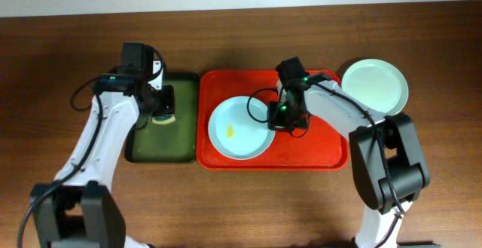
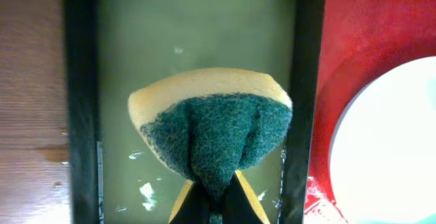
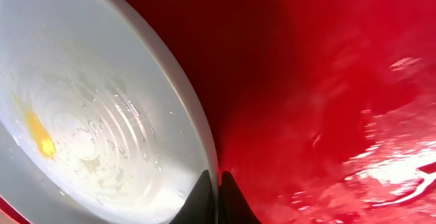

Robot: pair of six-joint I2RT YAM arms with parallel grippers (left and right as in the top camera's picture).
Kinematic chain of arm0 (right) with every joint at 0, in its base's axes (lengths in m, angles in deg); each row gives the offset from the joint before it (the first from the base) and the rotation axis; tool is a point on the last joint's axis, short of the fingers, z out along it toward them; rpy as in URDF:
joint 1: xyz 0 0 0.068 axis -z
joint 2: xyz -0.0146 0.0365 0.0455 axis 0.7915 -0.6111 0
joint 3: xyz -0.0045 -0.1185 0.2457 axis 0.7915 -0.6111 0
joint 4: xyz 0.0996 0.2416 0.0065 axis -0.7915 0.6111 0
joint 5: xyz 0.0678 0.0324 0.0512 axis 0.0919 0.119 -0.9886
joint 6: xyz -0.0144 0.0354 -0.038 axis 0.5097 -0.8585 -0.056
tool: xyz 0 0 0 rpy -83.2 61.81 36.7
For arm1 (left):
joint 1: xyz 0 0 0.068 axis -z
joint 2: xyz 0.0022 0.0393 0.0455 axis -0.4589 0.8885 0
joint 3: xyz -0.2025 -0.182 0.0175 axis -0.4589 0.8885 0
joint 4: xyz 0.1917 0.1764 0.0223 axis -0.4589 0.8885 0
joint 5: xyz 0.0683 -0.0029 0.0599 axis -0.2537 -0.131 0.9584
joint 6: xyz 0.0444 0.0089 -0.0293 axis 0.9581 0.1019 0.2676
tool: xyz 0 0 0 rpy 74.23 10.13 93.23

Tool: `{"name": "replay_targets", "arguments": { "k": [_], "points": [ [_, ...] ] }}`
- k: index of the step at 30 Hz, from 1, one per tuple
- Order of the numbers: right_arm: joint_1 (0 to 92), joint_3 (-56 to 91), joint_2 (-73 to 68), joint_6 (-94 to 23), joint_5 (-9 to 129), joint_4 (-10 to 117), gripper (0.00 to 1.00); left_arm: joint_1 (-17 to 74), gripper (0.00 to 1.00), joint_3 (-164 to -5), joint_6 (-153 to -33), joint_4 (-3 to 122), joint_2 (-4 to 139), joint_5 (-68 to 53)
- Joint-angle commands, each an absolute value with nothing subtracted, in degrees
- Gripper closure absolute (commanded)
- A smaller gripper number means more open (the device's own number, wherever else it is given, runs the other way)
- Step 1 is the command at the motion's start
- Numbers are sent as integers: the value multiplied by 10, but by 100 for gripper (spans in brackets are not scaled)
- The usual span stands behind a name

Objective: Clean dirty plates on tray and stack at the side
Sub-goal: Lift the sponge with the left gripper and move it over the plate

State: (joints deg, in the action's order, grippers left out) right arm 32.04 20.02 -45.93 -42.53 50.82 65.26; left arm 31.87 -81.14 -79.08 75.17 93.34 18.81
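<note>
A pale blue plate with a small yellow smear lies on the red tray. My right gripper is shut on this plate's right rim; the right wrist view shows the fingers pinching the rim of the plate over the tray. A second pale plate sits on the table right of the tray. My left gripper is shut on a yellow sponge with a green scouring face, held over the dark green tray. A third plate is not seen.
The dark green tray lies directly left of the red tray, their rims touching. Brown wooden table surrounds both. In the left wrist view, the red tray and the plate's edge show at the right.
</note>
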Motion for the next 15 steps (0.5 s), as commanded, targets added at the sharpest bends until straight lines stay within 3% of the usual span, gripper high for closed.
{"name": "replay_targets", "arguments": {
  "k": [1, 10, 13, 15],
  "points": [
    [298, 199, -440, -430, 524, 646, 95, 322, 100, -821, -786, 751, 945, 153],
    [299, 199, -440, -428, 541, 637, 79, 349, 100, -821, -801, 751, 945, 97],
    [303, 204, -440, -407, 541, 635, 80, 368, 100, -821, -808, 751, 945, 97],
    [303, 206, -440, -400, 540, 636, 88, 386, 100, -821, -835, 751, 946, 97]
  ]
}}
